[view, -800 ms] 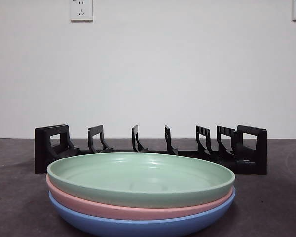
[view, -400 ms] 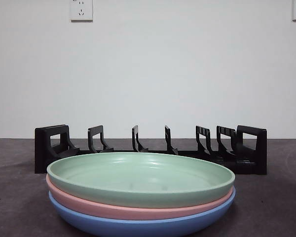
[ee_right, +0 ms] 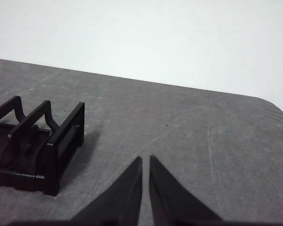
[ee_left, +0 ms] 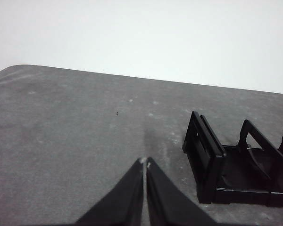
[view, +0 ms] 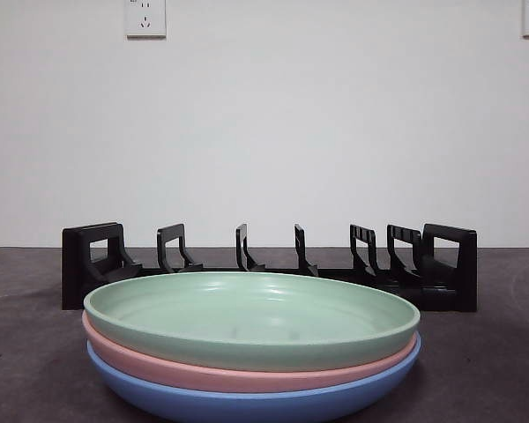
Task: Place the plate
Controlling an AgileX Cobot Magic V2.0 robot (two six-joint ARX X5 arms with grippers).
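Front view: nothing changed vs 1 s ago; pale green round plate (view: 251, 317) untouched lower centre. My left gripper (ee_left: 145, 163) & right gripper (ee_right: 145, 159) pinched closed, empty — task not started.

grey table (view: 494, 370) carries a black rack (view: 269, 264) and, nearer, stacked plates (view: 251, 352)

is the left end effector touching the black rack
Apart. The left wrist view shows the left end effector over bare table, with grey surface plainly visible between its tips and the black rack.
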